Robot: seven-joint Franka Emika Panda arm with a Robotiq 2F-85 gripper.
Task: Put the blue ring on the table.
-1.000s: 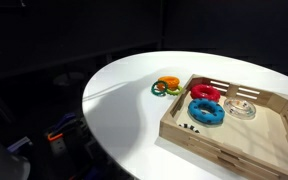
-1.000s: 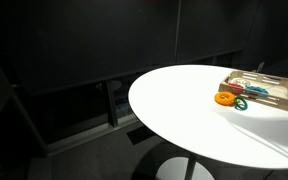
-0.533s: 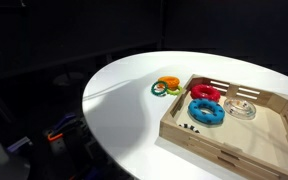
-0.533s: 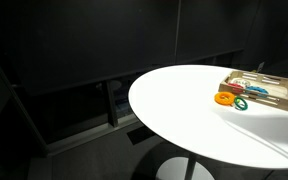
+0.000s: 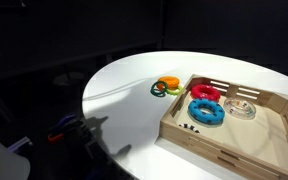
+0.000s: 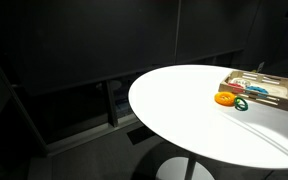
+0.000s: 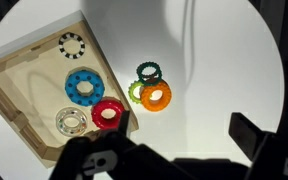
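Note:
The blue ring (image 5: 206, 112) lies flat inside the wooden slatted tray (image 5: 212, 141), next to the red ring (image 5: 205, 93). In the wrist view the blue ring (image 7: 84, 86) is at the left, in the tray (image 7: 29, 80). The round white table (image 5: 124, 95) holds the tray; it also shows in the wrist view (image 7: 219, 70). My gripper (image 7: 181, 137) is open and empty, high above bare table. It is to the right of the tray and below the loose rings in that view. The gripper itself shows at the top right edge of one exterior view.
An orange ring (image 7: 155, 95) and a thin green ring (image 7: 148, 72) lie on the table beside the tray. A clear ring (image 7: 72, 121) and a black-and-white ring (image 7: 72, 45) lie in the tray. The table (image 6: 184, 110) has dark surroundings and a near edge.
A dark shadow has come onto the table's near left edge in an exterior view. The rings and the tray have not moved.

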